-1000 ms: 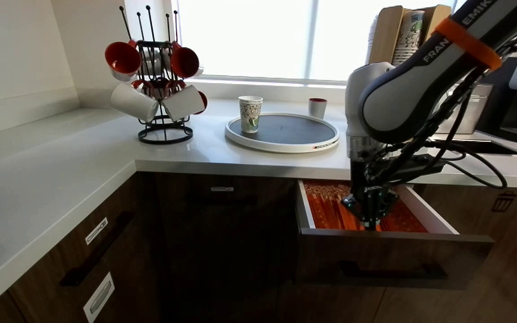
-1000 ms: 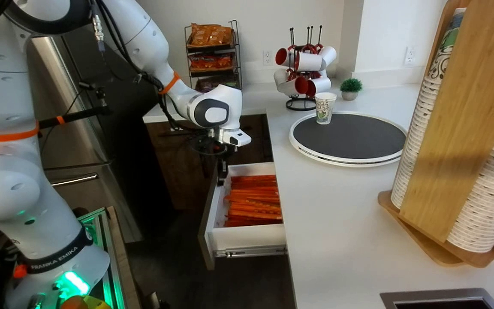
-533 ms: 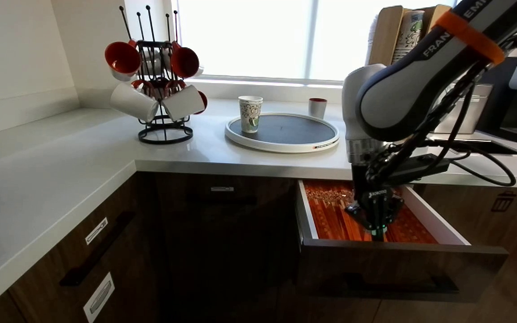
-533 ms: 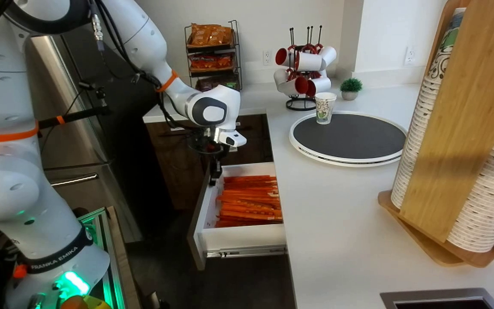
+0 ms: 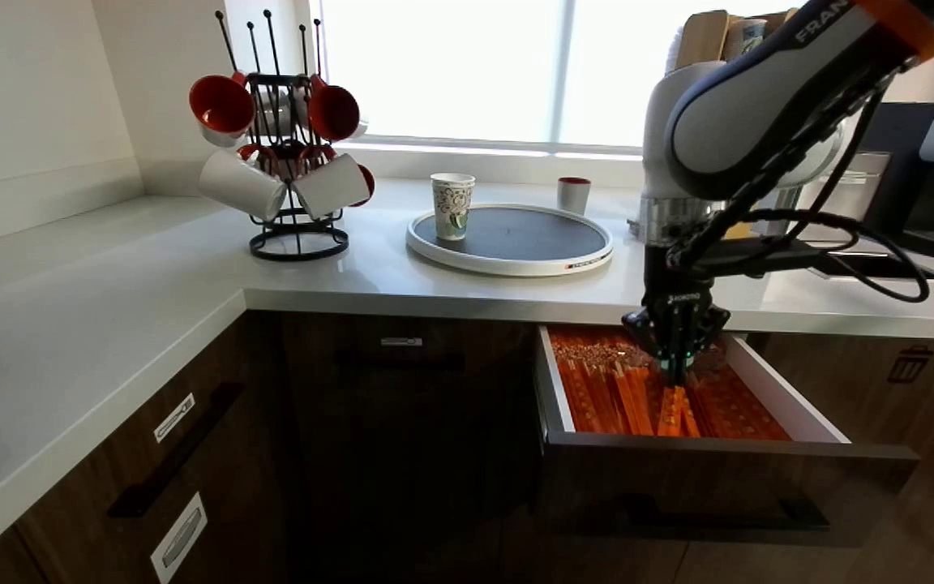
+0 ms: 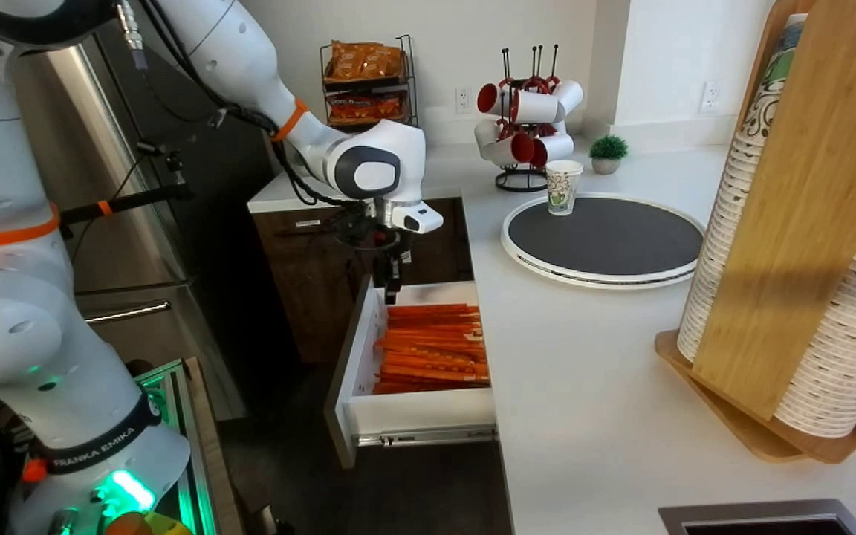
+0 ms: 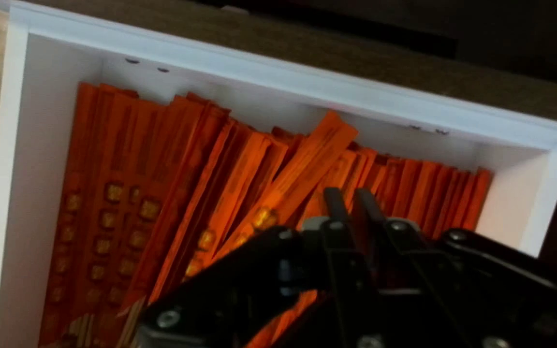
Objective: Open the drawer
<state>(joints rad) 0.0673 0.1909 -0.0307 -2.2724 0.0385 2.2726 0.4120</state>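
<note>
The drawer stands pulled out from under the counter, its dark brown front and dark bar handle facing out. Its pale side wall and metal runner show in an exterior view, and its white rim shows in the wrist view. Orange-red paper packets lie inside it. My gripper is over the packets, behind the drawer front and apart from it; it also shows in an exterior view. In the wrist view my gripper's fingertips are almost together, a narrow gap between them, nothing held.
On the white counter stand a round grey-topped turntable with a paper cup and a mug rack. A wooden cup holder stands there too. Labelled dark drawers are beside the open one.
The drawer slid further out between one second and half a second ago and has stayed since. My gripper moved out with it, then rose and drew back from the drawer front towards the counter.
</note>
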